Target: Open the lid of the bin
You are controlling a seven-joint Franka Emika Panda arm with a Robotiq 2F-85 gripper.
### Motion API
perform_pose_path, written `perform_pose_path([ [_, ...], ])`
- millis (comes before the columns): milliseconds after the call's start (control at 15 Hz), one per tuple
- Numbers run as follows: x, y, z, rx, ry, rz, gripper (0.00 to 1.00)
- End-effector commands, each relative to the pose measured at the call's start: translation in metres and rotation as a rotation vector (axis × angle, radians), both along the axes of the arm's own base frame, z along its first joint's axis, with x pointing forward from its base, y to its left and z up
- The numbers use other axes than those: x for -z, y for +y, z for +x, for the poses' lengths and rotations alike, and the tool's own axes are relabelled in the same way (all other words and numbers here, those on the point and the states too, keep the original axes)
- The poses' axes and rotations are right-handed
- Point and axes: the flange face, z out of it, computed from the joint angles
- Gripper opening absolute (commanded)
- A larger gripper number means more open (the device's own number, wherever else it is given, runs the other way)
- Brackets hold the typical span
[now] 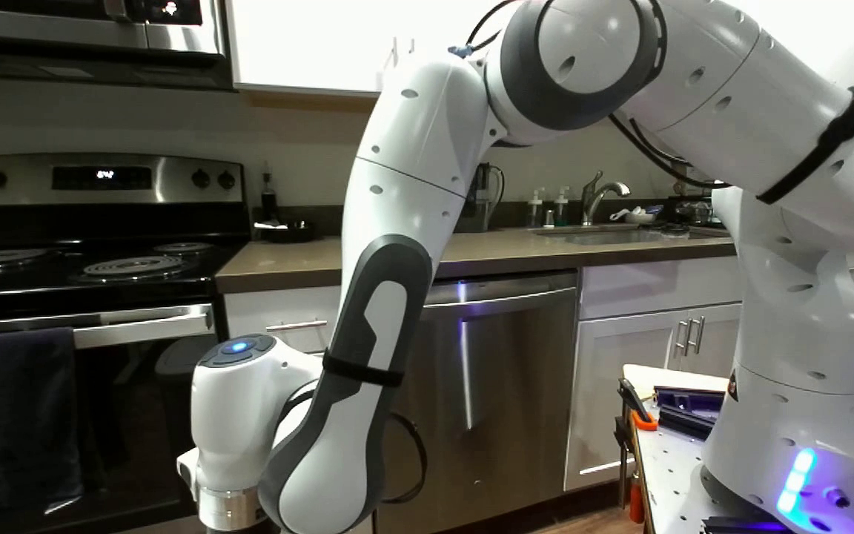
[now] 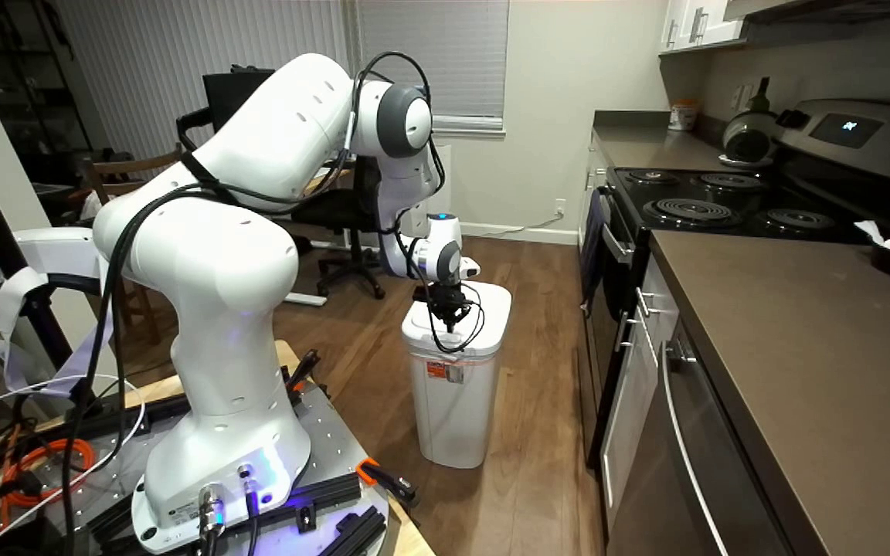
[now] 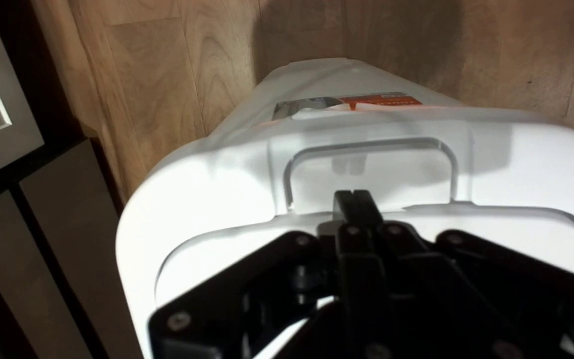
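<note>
1. Wrist view: the end effector [image 3: 353,193] has its fingers [image 3: 343,203] together, nothing between them, pointing at a tab [image 3: 371,174] let into the lid [image 3: 506,227] of the bin [image 3: 334,80]. The lid is down. I take that tab for a push latch, so I'd press straight down on its middle with the fingers together, then lift off so the lid can spring up. The fingers overlap the edge where tab meets lid here; landing there might pin the lid, so a slight shift onto the tab seems wise. Any gap beneath them is hard to judge.

2. In an exterior view, the bin stands on the wooden floor [image 2: 541,347], apart from the stove [image 2: 704,208], with the end effector pointing down over the lid's label [image 2: 445,371] side. A cable [image 2: 451,351] loops in front of the lid, and I cannot tell whether the fingers touch.

3. In an exterior view, the arm [image 1: 397,215] hangs past the bottom edge, so the end effector is cut off; I cannot make out the bin.
</note>
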Motion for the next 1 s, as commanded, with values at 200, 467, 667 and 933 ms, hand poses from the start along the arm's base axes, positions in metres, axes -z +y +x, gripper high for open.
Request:
perform_pose_path([
  [200, 0.01, -0.004, 0.014, -0.01, 0.035, 0.06, 0.02],
  [467, 0.02, -0.005, 0.025, -0.018, 0.087, 0.077, 0.03],
  [667, 0.02, -0.005, 0.034, -0.018, 0.155, 0.057, 0.02],
  [933, 0.012, -0.001, 0.045, -0.006, 0.221, 0.0, 0.02],
])
